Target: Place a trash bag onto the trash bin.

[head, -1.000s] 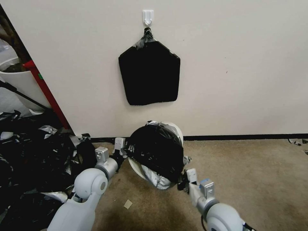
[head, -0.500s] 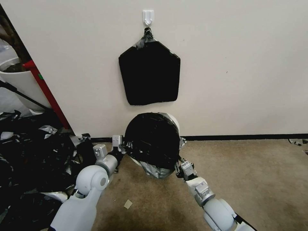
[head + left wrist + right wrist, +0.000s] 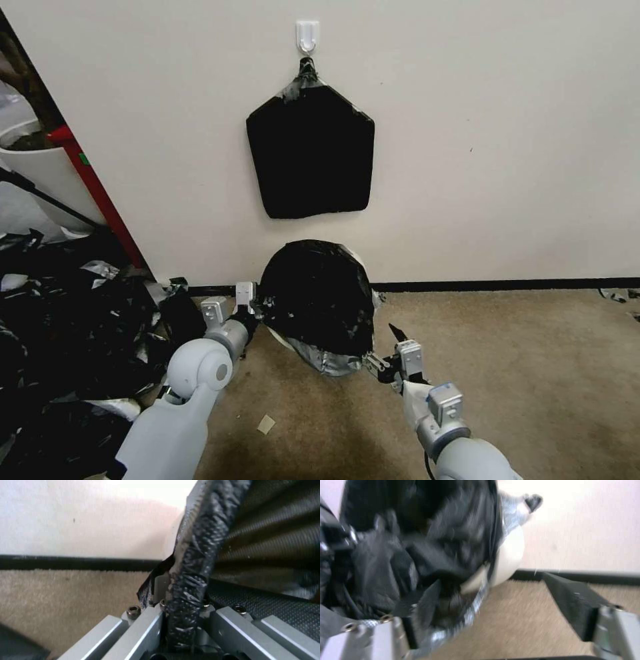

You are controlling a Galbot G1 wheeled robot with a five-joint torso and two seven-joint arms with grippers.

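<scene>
Since 0.5 s ago, right gripper (image 3: 395, 351) backed off the trash bag (image 3: 319, 300), fingers apparently open, empty; left gripper (image 3: 181, 620) pinches its nearer rim.

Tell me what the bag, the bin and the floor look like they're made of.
Trash bag: thin black plastic film, glossy, judging by its crinkles and silvery sheen. Trash bin: apparently smooth, hard cream-white plastic with an even, slightly shiny surface. Floor: beige short-pile carpet by its fuzzy, matte texture. Left gripper pinches the bag's edge; right gripper is open.
</scene>
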